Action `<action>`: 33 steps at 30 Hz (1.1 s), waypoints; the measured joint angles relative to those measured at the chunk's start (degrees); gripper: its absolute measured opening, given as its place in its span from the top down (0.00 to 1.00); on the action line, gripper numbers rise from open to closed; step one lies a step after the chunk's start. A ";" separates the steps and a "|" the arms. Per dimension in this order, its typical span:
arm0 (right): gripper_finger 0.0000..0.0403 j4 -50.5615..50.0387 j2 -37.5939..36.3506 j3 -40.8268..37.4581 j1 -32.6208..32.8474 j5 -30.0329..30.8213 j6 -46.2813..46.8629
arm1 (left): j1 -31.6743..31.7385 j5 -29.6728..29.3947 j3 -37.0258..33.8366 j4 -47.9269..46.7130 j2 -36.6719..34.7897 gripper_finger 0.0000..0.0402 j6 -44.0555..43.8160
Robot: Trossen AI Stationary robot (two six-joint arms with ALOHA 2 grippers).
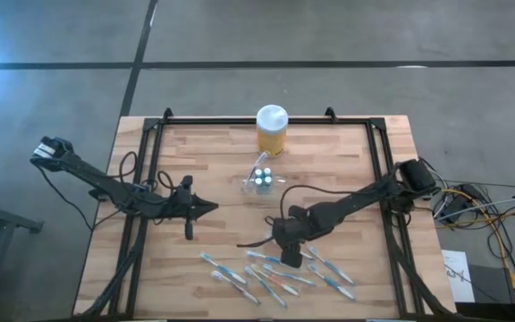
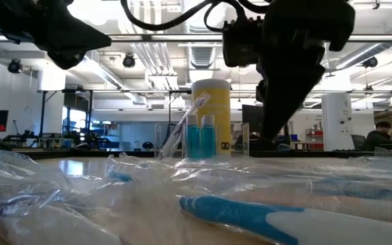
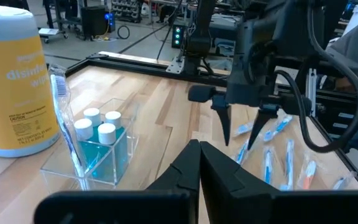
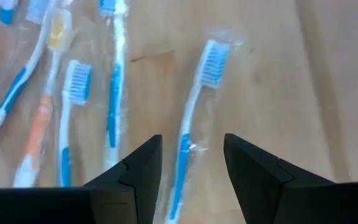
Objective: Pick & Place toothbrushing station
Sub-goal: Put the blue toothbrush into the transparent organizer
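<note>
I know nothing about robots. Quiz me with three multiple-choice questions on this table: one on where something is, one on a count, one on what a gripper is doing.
1. Where does the yellow jar stand?
A. at the table's far edge, behind the clear holder
B. among the loose toothbrushes
C. under the left arm

2. How many white-capped tubes sit in the clear holder?
A. one
B. four
C. six

3. How are the right gripper's fingers?
A. shut on a tube
B. shut and empty
C. open above a wrapped toothbrush

Answers:
1 A: the yellow jar is beyond the clear holder in the high view.
2 B: four white-capped tubes show in the left wrist view.
3 C: the right gripper has a gap between its fingers, with a wrapped toothbrush below.
</note>
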 joint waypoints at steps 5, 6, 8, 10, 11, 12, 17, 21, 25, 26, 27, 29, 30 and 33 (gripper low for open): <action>0.59 -0.01 2.62 -0.21 0.13 -0.54 1.42 | 0.00 0.02 0.00 -0.02 0.00 0.98 -0.06; 0.59 0.00 3.24 -0.31 0.11 -0.41 1.40 | 0.00 0.02 0.00 -0.02 0.00 0.98 -0.16; 0.59 0.71 4.43 -0.31 0.11 -0.40 1.38 | -0.02 0.03 0.00 0.00 0.00 0.98 -0.37; 0.59 0.74 5.58 -0.21 0.13 -0.19 1.33 | -0.04 0.03 0.00 0.00 0.00 0.98 -0.42; 0.59 0.66 6.01 -0.06 0.11 -0.08 1.18 | -0.03 0.02 0.00 0.00 0.00 0.98 -0.40; 0.59 0.60 6.41 0.02 0.08 0.05 0.60 | -0.03 0.02 0.00 -0.01 0.00 0.98 -0.38; 0.62 0.27 8.12 0.07 -0.09 0.19 -2.76 | -0.04 0.04 0.00 -0.04 0.02 0.98 -0.33; 0.74 0.06 7.80 -0.03 -0.35 0.18 -5.21 | -0.04 0.04 0.00 -0.02 0.02 0.98 -0.31; 0.91 -0.16 5.27 -0.25 -0.61 0.80 -6.76 | -0.04 0.06 0.00 -0.04 0.02 0.98 -0.24; 0.94 0.01 4.42 -0.37 -0.57 2.03 -7.78 | -0.04 0.07 0.00 -0.09 0.02 0.98 -0.22; 0.95 0.01 3.45 -0.44 -0.48 3.38 -8.78 | -0.04 0.07 0.00 -0.09 0.02 0.98 -0.22; 0.95 0.61 0.34 -0.43 -0.46 5.68 -9.96 | -0.04 0.07 0.00 -0.09 0.02 0.98 -0.19; 0.95 1.08 -1.49 -0.35 -0.48 6.85 -10.75 | -0.04 0.07 0.00 -0.08 0.02 0.98 -0.11; 0.95 4.73 -5.89 -0.71 -0.59 9.04 -13.85 | -0.04 0.07 0.00 -0.04 0.02 0.98 -0.09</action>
